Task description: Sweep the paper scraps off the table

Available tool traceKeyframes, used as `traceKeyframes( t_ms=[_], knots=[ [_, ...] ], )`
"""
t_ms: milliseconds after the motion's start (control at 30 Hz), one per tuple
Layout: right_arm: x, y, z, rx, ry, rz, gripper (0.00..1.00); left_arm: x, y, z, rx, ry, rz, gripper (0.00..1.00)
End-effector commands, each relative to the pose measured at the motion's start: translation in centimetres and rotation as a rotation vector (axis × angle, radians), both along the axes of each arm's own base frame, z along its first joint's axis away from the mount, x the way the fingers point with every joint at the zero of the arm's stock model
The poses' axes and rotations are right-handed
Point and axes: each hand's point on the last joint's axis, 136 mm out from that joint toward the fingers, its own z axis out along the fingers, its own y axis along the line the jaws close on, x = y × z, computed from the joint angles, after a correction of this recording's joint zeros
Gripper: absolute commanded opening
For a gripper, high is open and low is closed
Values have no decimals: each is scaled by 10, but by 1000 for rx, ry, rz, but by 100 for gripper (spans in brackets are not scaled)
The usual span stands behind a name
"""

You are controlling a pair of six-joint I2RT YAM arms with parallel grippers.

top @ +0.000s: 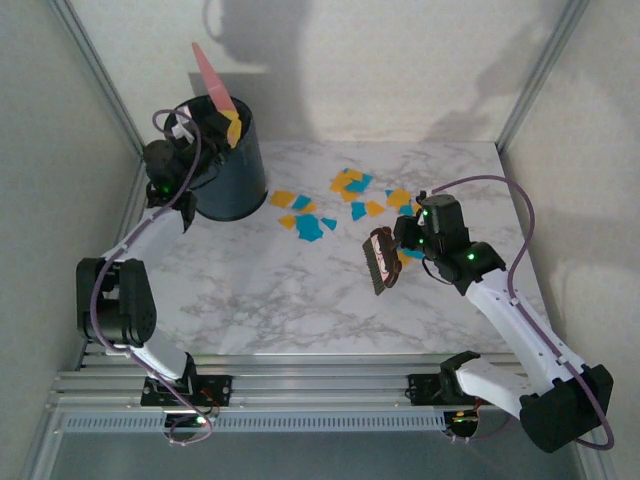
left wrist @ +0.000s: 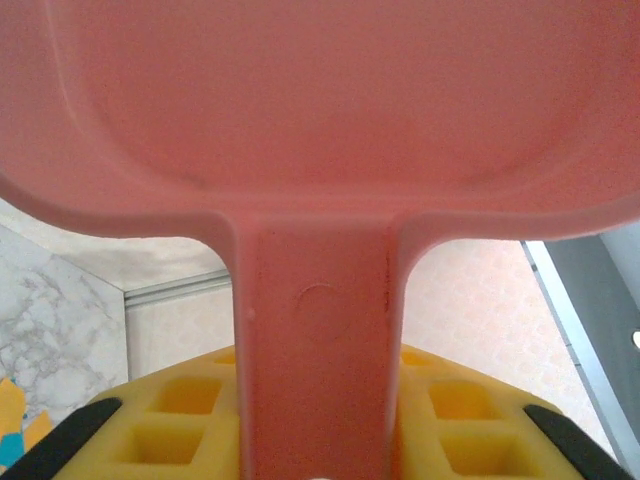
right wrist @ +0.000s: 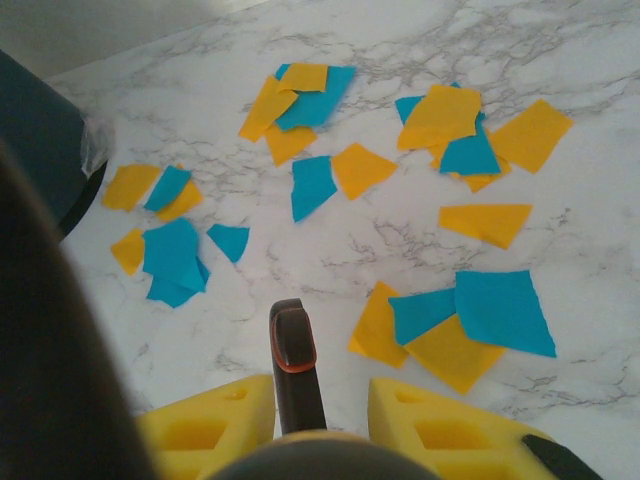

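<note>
Paper scraps (top: 308, 228): orange-yellow and teal bits strewn over the far middle and right of the surface (top: 280, 290), between bin (top: 235, 170) and brush (top: 381, 260); some overlapping in small heaps, others lying single.
Left claw (left wrist: 315, 440): clamped narrow on the handle of the pink dustpan (left wrist: 320, 100), yellow pads (left wrist: 180, 420) either side of it, at the far left by the bin's mouth.
Dustpan: raised and tipped steeply, pan end pointing up above the bin.
Bin: dark, round, standing at the far left of the surface; nearest scraps just beside its right side.
Surface: white with grey veining, aluminium rails (top: 300, 385) at its edges.
Brush: dark, right of centre, just on the near side of the rightmost scraps; contact with the surface impossible to tell.
Right claw (right wrist: 300, 430): closed narrow on the brush's dark handle, yellow pads on both sides, scraps spread out beyond it.
</note>
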Motion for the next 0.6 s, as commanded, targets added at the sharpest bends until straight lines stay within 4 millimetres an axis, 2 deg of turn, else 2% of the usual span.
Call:
traceKeyframes(
  t_ms=[0,167,300,433,567],
  knots=[
    [-1,-1,10,30,-28,-12,0,-15,0,26,-11,-81,-1,0],
    [-1,-2,11,28,-30,-13,0,-9,-1,26,256,-67,71,0],
    [-1,-3,14,21,-38,-11,0,-8,-6,15,592,-34,99,0],
    [0,-3,16,14,-35,-9,0,-14,-21,9,807,-37,55,0],
    [2,-7,22,11,-48,-19,0,-27,-47,-7,1049,-47,-9,0]
  ],
)
